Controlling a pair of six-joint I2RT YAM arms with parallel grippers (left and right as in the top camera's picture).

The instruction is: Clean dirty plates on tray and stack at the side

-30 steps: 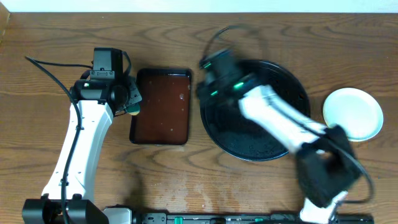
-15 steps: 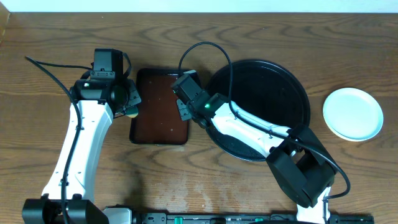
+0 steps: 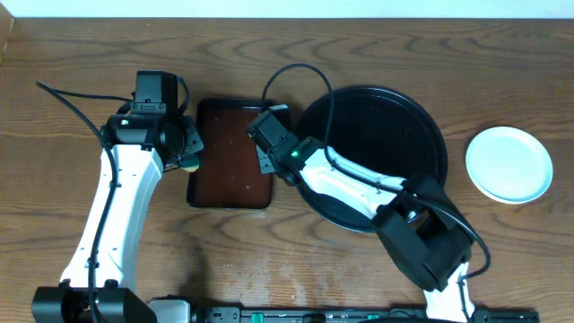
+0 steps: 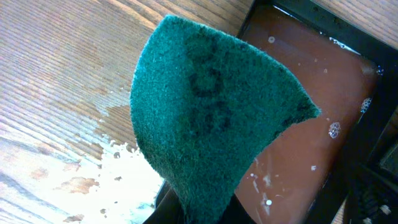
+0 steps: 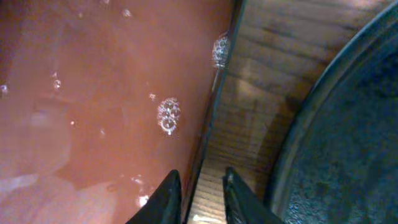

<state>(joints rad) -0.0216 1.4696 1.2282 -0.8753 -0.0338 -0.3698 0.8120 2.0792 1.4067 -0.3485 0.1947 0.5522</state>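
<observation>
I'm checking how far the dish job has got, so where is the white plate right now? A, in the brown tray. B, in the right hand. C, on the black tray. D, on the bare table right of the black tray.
D: the plate lies on the table, clear of the black tray on its right side.

No legible text anywhere; only blurred dark marks, unreadable, on the green scouring pad [image 4: 211,118].

Bright even light overhead; right end effector [image 5: 199,175] dark, blurred up close
</observation>
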